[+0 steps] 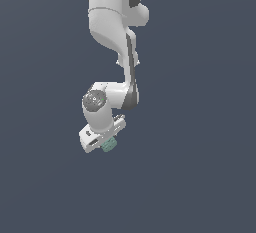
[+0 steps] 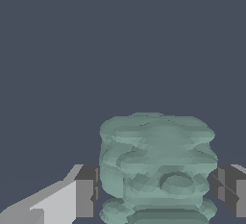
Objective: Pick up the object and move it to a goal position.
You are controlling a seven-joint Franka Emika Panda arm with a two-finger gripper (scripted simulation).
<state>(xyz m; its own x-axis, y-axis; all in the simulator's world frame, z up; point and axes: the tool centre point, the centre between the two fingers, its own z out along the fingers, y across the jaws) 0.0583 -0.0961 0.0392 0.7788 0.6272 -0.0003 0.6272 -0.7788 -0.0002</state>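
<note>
Item 1: block [image 2: 156, 168], pale teal-green, ridged, lower centre of the wrist frame, clamped between both fingers [image 2: 86, 192] of the gripper [image 1: 105, 139]. Likely light and stiff; the ridges should resist slipping. Roughly cubic, no clear long axis. Beyond: plain dark ground, goal unmarked.

I count one white robot arm [image 1: 112, 52], one gripper [image 2: 156, 194] with two dark finger pads [image 2: 86, 192], and one ridged pale teal block [image 2: 156, 165] between those pads.

arm [image 1: 111, 32]: glossy white, black joints | claw [image 1: 102, 138]: white, grey pads
</note>
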